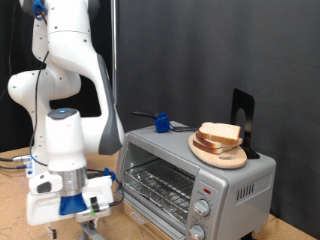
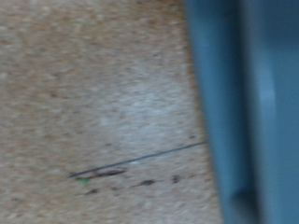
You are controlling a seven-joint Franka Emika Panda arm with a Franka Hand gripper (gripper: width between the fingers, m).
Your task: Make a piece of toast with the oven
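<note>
low at the exterior view's bottom left, the gripper [image 1: 88, 222] hangs just beside the front corner of the oven [image 1: 190, 180], its fingers cut off by the frame edge, so whether they are spread or closed cannot be told, and nothing can be seen between them. the white arm [image 1: 65, 80] rises above it toward the exterior view's top left.

the oven is a silver box with a glass door folded down open; the wire rack [image 1: 155, 185] shows through the open front, and two round knobs [image 1: 202, 210] with a small red light [image 1: 205, 188] sit on the panel toward the exterior view's right. on top of the oven rests a round wooden plate [image 1: 222, 156], and on it lies the piece of toast [image 1: 218, 134], pale with a light-brown crust, apparently stacked on another slice. behind the plate stands a dark upright object [image 1: 243, 118], and a blue object [image 1: 159, 123] sits on the oven's top toward the exterior view's left.

the wrist view is blurred: a speckled beige surface [image 2: 93, 93] with a dark line, and a blue-grey vertical form [image 2: 238, 103], probably part of the oven.
</note>
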